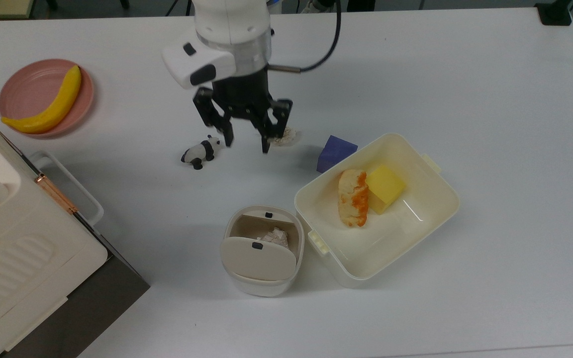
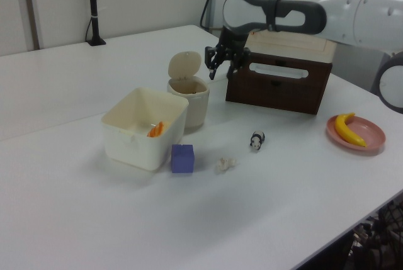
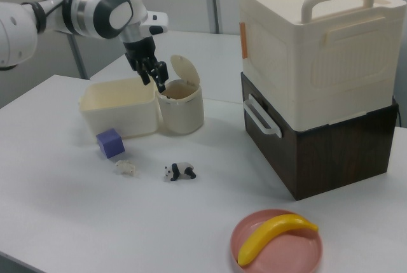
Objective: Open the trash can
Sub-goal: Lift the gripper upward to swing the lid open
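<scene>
Trash can lid up; crumpled white paper inside. Cream tub holds yellow block and orange-white food piece. Claw spread, empty, above tabletop.

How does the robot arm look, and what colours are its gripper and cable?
The arm has glossy white rounded shells with dark grey joint sections. A white wrist block carries dark buttons. The gripper is black, with thin black fingers. A black cable loops beside the wrist.
</scene>
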